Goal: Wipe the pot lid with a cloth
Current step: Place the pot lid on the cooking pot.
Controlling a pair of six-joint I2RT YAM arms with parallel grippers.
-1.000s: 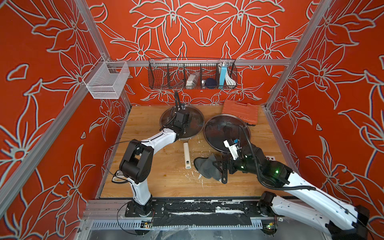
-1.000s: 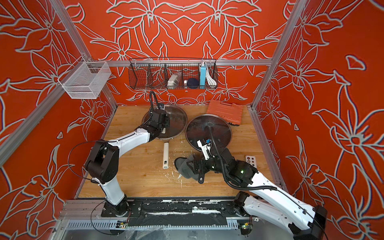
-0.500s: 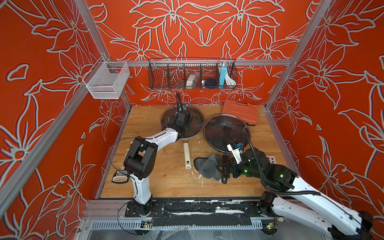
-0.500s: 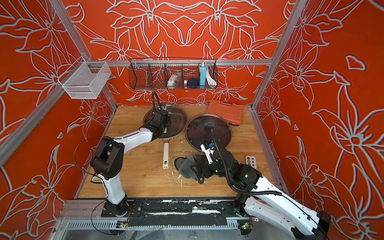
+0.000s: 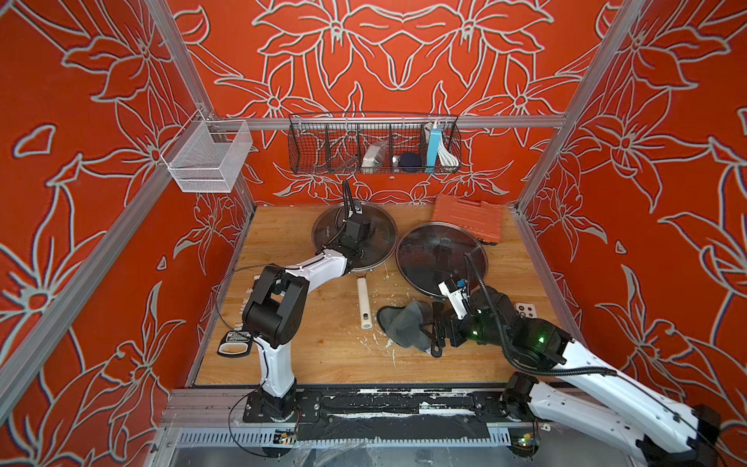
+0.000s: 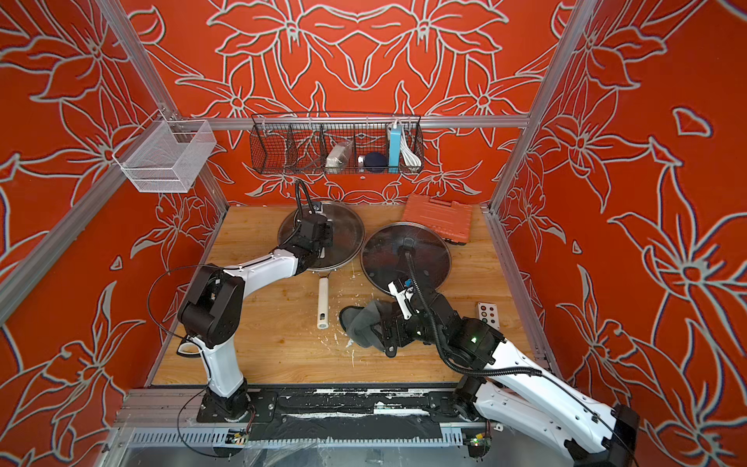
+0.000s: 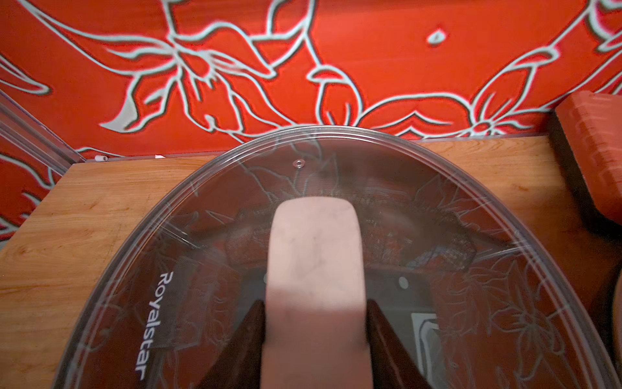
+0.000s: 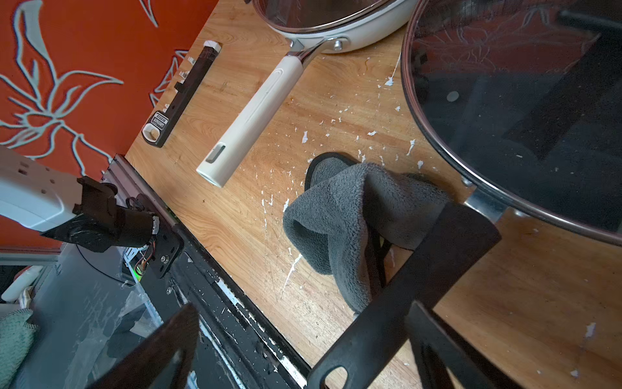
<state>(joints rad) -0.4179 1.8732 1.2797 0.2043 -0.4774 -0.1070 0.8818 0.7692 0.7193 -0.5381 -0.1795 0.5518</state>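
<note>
In both top views the pot lid [image 5: 380, 226] is seen seated on a white pan [image 5: 364, 301] at the back of the wooden table [image 5: 323, 356], with the left gripper [image 5: 359, 232] set down over its middle; the cloth [image 5: 404, 323] lies crumpled nearer the front, well apart from that lid and just beside the black-handled lid [image 5: 442, 258]; the right gripper [image 5: 434, 335] is held low at the cloth's edge.

In the left wrist view the cream bar handle [image 7: 314, 262] is flanked by both jaws, which touch its sides; the lid is judged to be clamped by this handle while resting on the pan.

In the right wrist view the jaws are spread wide and nothing is held; the cloth [image 8: 350, 208] is bunched against a black pan handle [image 8: 437, 262], which crosses the gap between the jaws.

Risks are judged as follows: if the jaws were closed here, the pan handle could be pinched with the cloth, or instead of it, and the black-lidded pan dragged; a thin fold, if caught alone, could slip free; the smooth bar handle could twist in the left grip once wiping pressure is applied, so that the glass lid slides off the pan rim.
</note>
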